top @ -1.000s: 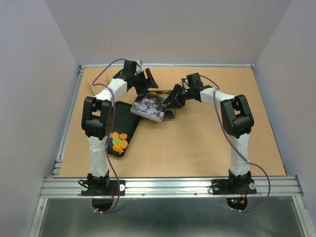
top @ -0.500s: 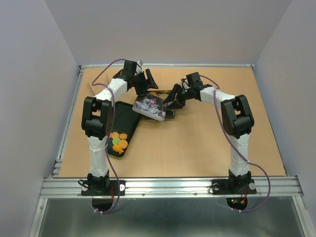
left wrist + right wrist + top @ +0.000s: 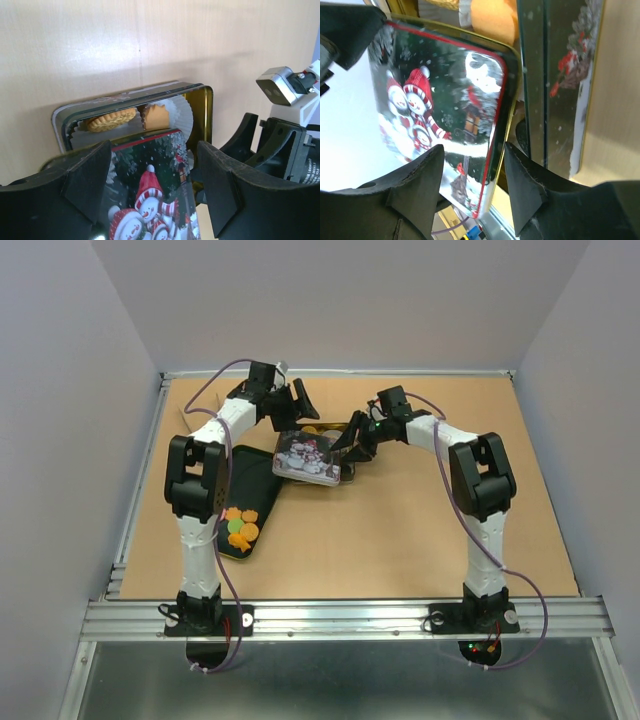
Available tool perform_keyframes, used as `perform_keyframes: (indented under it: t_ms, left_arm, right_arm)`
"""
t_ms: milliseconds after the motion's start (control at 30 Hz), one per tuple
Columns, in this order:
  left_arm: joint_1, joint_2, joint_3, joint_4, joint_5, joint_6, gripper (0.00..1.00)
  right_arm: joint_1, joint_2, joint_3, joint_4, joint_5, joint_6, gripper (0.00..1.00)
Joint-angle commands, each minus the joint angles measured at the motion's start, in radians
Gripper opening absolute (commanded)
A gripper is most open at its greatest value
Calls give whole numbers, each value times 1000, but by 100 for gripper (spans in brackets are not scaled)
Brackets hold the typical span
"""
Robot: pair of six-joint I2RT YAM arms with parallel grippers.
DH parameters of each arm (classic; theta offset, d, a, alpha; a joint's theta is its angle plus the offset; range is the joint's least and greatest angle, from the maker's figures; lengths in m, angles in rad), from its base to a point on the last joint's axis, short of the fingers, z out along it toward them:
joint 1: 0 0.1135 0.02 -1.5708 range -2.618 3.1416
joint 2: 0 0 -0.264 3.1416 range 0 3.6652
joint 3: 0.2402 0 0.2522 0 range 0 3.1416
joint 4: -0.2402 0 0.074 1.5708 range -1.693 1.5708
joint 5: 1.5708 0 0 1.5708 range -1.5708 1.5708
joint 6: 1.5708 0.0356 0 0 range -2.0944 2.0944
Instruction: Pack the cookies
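The cookies [image 3: 240, 525], small flat orange pieces with a green one, lie on a black tray [image 3: 255, 485] at the left. A tin [image 3: 201, 102] stands mid-table with tan biscuits [image 3: 110, 120] in white paper cups. Its snowman lid [image 3: 306, 455] lies tilted over the tin's near part, with the far strip uncovered. My right gripper [image 3: 352, 440] has the lid's right edge [image 3: 495, 130] between its fingers; its midpoint shows in the right wrist view [image 3: 474, 150]. My left gripper [image 3: 298, 412] hovers open above the lid [image 3: 150, 190], fingers wide [image 3: 154, 147].
The tin's printed side wall [image 3: 560, 75] is right beside my right finger. The two grippers are close together over the tin. Raised rails border the brown table [image 3: 420, 530] at the left and back, with walls around.
The lid has shifted slightly right and to the front, and lower, coming more squarely over the tin. Both my grippers stayed about where they were.
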Motion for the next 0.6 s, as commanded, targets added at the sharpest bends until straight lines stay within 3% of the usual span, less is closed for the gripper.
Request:
perform_keyframes:
  t_ms: [0,400,567]
  left_arm:
    - [21,-54,54,-28,-15,6,85]
    - [44,-127,98,-28,-16,-21,89]
    - [54,-208,60,-86,-91,-8,89]
  right_arm:
    - [7,-49,44,-78,37,-46,57]
    - [5,-76,84,-144,59,-84,58]
    - [5,-80,93,-144,47,-93,58]
